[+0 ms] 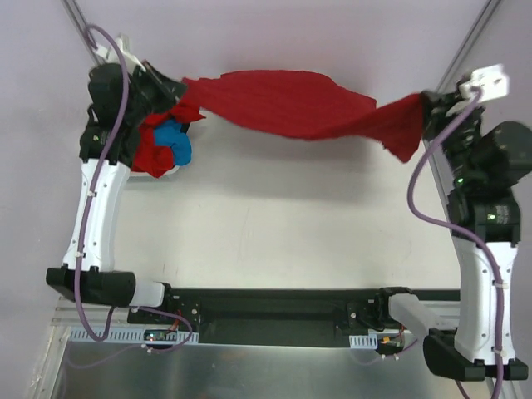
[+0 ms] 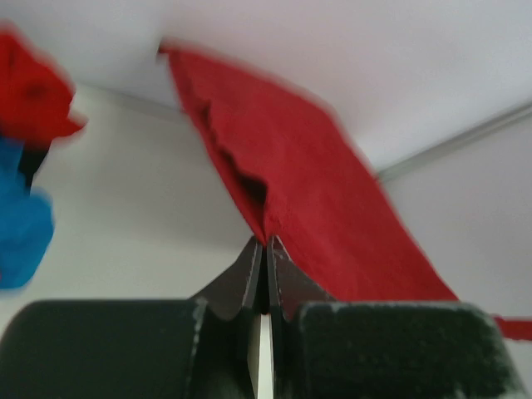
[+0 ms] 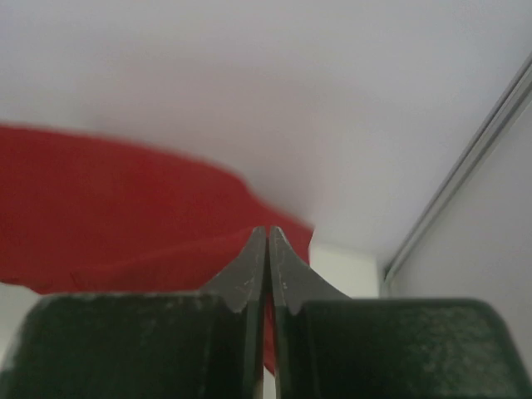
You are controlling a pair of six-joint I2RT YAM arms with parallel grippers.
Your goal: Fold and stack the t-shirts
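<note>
A deep-red t-shirt hangs in the air, stretched out wide above the far side of the table. Its cloth sags and creases a little in the middle. The left gripper pinches one end and the right gripper pinches the other. On the far left a bright blue t-shirt lies crumpled, bunched up against another red t-shirt in one small heap.

The red t-shirt is soft, matt cloth, like the blue t-shirt bunched beside its left end. The table near the red t-shirt is smooth and matt white.
</note>
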